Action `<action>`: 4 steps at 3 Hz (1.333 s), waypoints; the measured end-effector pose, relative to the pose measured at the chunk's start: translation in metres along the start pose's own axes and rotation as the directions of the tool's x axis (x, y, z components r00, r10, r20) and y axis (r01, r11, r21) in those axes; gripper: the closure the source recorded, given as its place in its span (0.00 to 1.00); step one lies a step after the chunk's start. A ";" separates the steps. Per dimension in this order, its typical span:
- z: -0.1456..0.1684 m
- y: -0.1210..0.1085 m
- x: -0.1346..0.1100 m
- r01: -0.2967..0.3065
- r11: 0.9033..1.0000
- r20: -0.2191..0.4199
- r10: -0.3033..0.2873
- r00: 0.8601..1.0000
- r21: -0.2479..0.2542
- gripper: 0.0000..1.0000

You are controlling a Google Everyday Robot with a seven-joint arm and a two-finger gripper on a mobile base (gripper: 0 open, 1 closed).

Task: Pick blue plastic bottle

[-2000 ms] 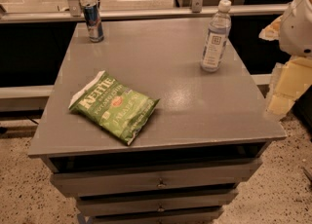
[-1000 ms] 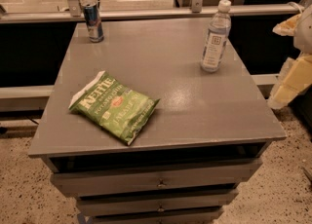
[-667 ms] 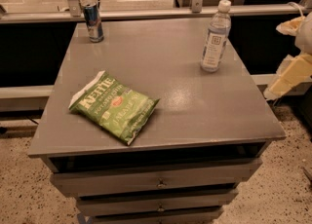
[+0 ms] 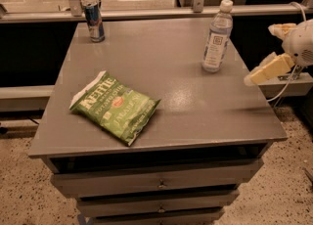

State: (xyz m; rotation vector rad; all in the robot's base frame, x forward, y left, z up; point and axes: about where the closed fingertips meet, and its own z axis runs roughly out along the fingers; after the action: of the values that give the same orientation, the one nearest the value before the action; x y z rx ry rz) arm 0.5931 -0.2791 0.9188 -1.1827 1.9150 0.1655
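Note:
The blue plastic bottle (image 4: 216,37) stands upright near the back right of the grey table (image 4: 161,62). It is clear and bluish, with a white cap and a white label. My gripper (image 4: 260,54) hangs at the table's right edge, to the right of the bottle and about level with its lower half. Its two pale yellow fingers (image 4: 268,69) are spread apart, with nothing between them. It does not touch the bottle.
A green Kettle chip bag (image 4: 114,106) lies at the front left. A slim blue-and-silver can (image 4: 94,22) stands at the back left corner. A metal rail (image 4: 146,12) runs behind the table. Drawers (image 4: 159,182) sit below the top.
My gripper has come down at the table's right edge and turned. Its lower finger now reaches left toward the bottle. The bottle, the bag and the can have not moved.

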 end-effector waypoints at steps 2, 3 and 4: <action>0.061 -0.033 -0.016 -0.112 0.993 0.273 0.097 0.957 0.041 0.00; 0.088 -0.037 -0.032 -0.158 0.987 0.366 0.146 0.919 0.005 0.00; 0.119 -0.031 -0.051 -0.205 0.976 0.433 0.216 0.875 -0.072 0.03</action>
State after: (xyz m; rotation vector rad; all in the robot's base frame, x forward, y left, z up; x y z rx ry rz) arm 0.6977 -0.2016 0.8907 -0.8559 1.6330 0.5307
